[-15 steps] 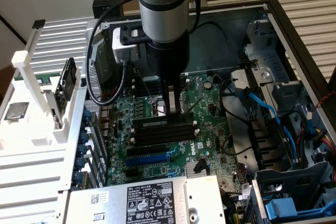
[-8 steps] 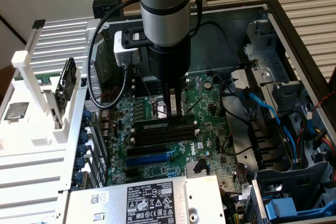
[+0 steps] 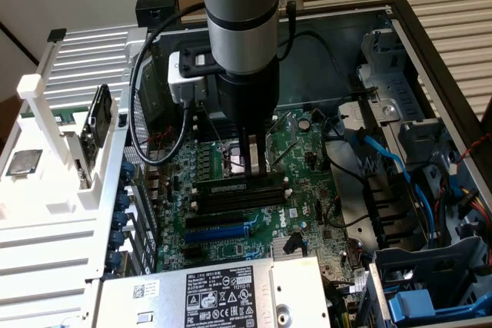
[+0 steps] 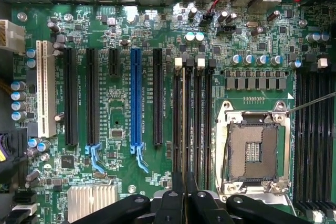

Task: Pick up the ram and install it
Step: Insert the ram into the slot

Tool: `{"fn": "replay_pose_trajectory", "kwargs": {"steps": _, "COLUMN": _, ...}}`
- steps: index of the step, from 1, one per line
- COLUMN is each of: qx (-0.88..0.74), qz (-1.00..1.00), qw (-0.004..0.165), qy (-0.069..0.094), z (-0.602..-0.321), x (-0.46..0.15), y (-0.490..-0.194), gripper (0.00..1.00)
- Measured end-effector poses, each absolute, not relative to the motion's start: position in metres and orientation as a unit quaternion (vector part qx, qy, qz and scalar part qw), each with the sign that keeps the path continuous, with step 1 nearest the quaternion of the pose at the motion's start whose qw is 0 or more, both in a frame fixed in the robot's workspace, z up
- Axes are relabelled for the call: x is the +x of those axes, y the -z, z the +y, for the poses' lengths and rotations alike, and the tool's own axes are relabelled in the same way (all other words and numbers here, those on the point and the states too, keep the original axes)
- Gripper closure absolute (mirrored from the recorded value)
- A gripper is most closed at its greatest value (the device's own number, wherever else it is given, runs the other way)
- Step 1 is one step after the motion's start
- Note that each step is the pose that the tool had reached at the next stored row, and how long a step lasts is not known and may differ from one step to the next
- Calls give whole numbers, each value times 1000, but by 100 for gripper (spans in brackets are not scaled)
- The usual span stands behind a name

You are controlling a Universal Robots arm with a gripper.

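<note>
Currently tool (image 3: 256,171) closed on ram (image 3: 223,187), upright on edge at black memory slots (image 3: 238,200), long axis parallel to slots.

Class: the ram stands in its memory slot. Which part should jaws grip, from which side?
Its long top edge, near mid-length, jaws pinching the two flat faces, coming straight down from above. The ram stands on edge, thin, with black memory slots close alongside, so only the top seems free.
</note>
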State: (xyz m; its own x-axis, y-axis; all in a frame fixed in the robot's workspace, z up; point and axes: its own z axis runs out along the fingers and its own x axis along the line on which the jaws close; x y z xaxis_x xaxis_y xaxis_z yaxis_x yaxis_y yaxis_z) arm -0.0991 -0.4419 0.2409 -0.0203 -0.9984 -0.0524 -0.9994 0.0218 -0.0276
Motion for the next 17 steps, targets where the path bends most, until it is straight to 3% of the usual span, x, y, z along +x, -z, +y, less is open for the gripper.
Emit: {"fn": "replay_pose_trajectory", "kwargs": {"steps": 17, "qx": -699, "qz": 714, "qw": 28, "qy": -8, "z": -443, "x": -100, "y": -238, "gripper": 88}}
